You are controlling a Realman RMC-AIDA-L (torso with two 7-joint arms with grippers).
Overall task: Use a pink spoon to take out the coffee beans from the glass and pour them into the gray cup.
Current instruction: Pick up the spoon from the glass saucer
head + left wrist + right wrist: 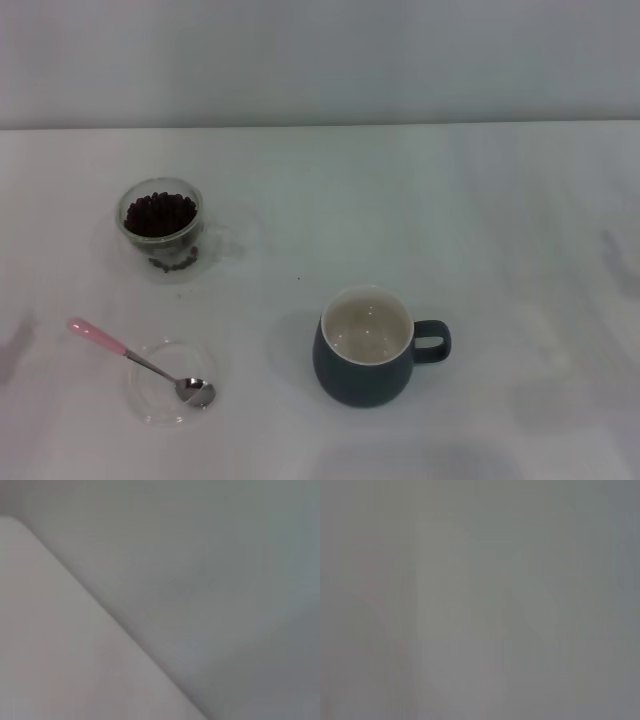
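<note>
Spoon: laid across a shallow clear dish at the near left of the table, metal bowl inside the dish, pink handle jutting out over the rim, up and to the left.
Glass: set farther back on the left, well filled with beans.
Cup: near centre, cream inside seen bare, handle turned right.
Grippers: neither is seen from any view; jaw state cannot be told.
Handling: the spoon is judged light, stiff and slick, apt to pivot on the rim.
Hold: best taken at the raised pink handle, clear of the dish.
Caution: the glass and the dish are taken as fragile, easily nudged.
</note>
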